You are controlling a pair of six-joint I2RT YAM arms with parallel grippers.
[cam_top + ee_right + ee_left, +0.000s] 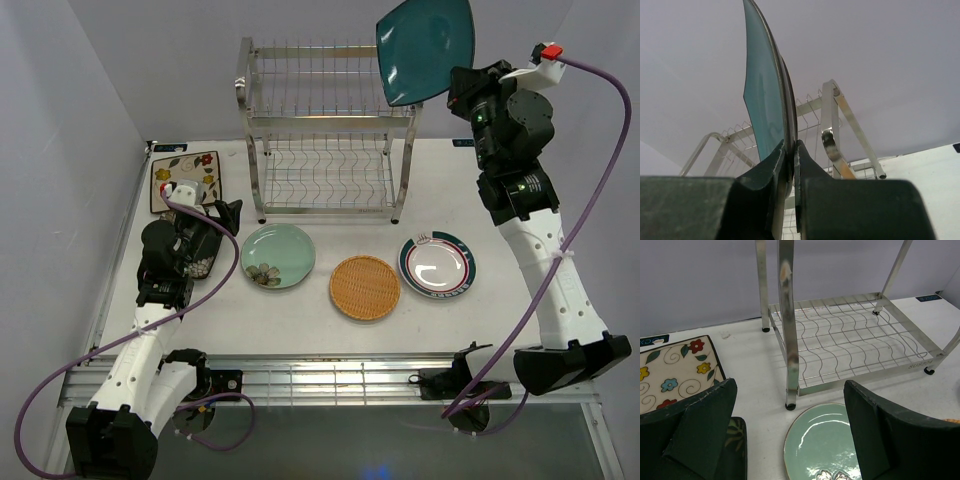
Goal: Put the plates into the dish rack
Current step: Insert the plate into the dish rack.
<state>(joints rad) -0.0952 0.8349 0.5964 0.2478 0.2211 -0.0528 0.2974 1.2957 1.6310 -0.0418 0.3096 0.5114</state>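
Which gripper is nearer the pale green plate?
Left. The left gripper hovers open beside the pale green plate; the right gripper holds the teal plate high by the dish rack.

The table (300,325) I work at is white and matte, filling the middle of the top view. Plain pale grey walls close it in: a back wall (300,20) across the top of the frame and a side wall (50,150) down the left. A ribbed aluminium rail (330,376) runs along the bottom. The light is soft and even.
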